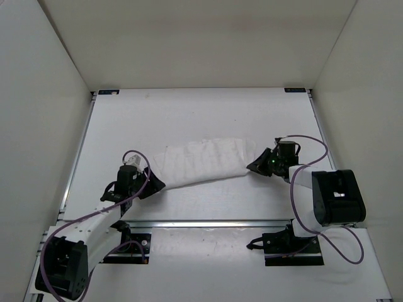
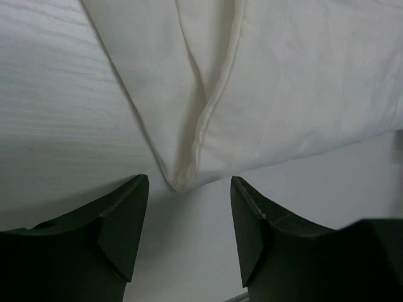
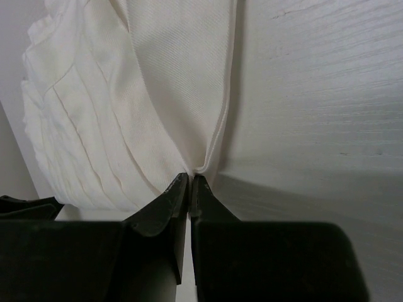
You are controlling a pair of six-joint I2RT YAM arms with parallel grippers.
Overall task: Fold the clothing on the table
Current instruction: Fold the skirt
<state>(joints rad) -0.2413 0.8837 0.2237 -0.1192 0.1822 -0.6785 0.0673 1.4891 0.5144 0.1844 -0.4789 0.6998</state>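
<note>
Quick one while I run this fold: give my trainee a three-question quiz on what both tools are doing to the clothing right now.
1. True or false: the right tool is shut on an edge of the clothing.
2. The left tool is: A) open, at a clothing corner; B) shut on the clothing; C) out of every view.
3. What surface does the clothing lie on?
Key: 1 true; 2 A; 3 the table.

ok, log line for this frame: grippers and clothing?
left gripper: open, clothing corner at its tips, ungripped | right gripper: shut on clothing at opposite end | clothing: rumpled band lying on table between the grippers
</note>
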